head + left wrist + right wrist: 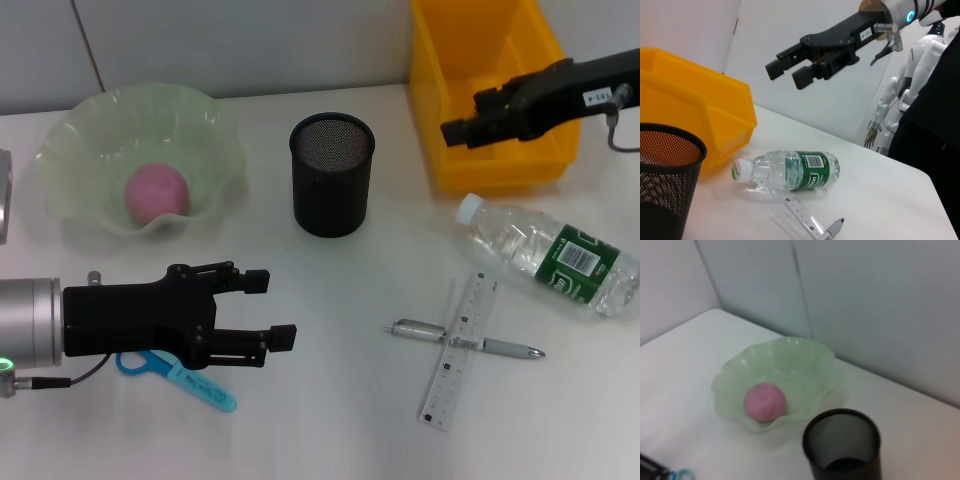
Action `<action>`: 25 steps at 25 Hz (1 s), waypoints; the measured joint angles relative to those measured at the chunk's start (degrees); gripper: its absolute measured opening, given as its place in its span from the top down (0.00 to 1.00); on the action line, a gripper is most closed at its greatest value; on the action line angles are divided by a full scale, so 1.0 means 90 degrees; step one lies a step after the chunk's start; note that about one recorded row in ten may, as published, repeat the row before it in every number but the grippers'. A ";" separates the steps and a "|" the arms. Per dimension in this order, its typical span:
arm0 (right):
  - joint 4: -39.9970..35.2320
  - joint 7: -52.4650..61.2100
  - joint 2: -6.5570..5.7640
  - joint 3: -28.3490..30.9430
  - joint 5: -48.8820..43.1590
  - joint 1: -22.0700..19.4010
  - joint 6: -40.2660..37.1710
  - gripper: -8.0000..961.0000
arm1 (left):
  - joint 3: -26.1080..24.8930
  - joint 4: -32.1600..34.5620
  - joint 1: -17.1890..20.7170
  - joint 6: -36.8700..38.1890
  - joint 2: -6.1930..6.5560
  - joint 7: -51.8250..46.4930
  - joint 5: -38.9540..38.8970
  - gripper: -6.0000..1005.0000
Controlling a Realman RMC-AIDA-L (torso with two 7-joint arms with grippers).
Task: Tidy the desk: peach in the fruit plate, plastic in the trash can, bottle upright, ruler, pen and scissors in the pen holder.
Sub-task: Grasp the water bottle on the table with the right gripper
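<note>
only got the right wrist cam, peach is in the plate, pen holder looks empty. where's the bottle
Observer: The bottle lies on its side on the table, just in front of the yellow bin.
Operator: pen and ruler?
Observer: The ruler and pen lie crossed on the table, beside the bottle.
Operator: and my right gripper
Observer: The right gripper is open, raised above the table by the yellow bin, holding nothing.
</note>
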 joint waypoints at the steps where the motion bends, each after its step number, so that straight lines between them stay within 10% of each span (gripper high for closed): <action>1: 0.0015 -0.0065 -0.0007 -0.0028 0.0014 -0.0007 -0.0135 0.25 | 0.0000 0.0000 0.0000 0.0012 -0.0001 -0.0006 0.0000 0.14; 25: 0.0405 0.0321 -0.0327 -0.0049 -0.2109 0.0642 -0.0928 0.25 | -0.0001 0.0000 -0.0048 0.0108 -0.0025 -0.0106 0.0000 0.14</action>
